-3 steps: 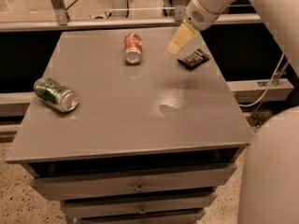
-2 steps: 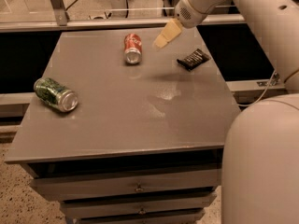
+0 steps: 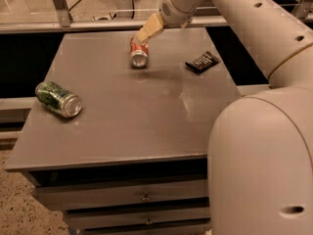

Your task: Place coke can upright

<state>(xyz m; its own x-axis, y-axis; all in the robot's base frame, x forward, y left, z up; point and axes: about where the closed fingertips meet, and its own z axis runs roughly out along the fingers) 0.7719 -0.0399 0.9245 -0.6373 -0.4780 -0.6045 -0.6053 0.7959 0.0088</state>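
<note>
The red coke can (image 3: 139, 54) lies on its side at the far middle of the grey table (image 3: 132, 111), its silver end facing me. My gripper (image 3: 148, 30) hangs from the arm coming in from the upper right. Its tan fingertips are just above and behind the can's far end, overlapping it in view. I cannot tell whether they touch it.
A green patterned can (image 3: 58, 99) lies on its side near the table's left edge. A flat dark snack wrapper (image 3: 202, 62) lies at the far right. My white arm and base (image 3: 264, 155) fill the right side. A glass rail runs behind the table.
My gripper has swung left from above the snack wrapper to just over the coke can. The cans and wrapper have not moved.
</note>
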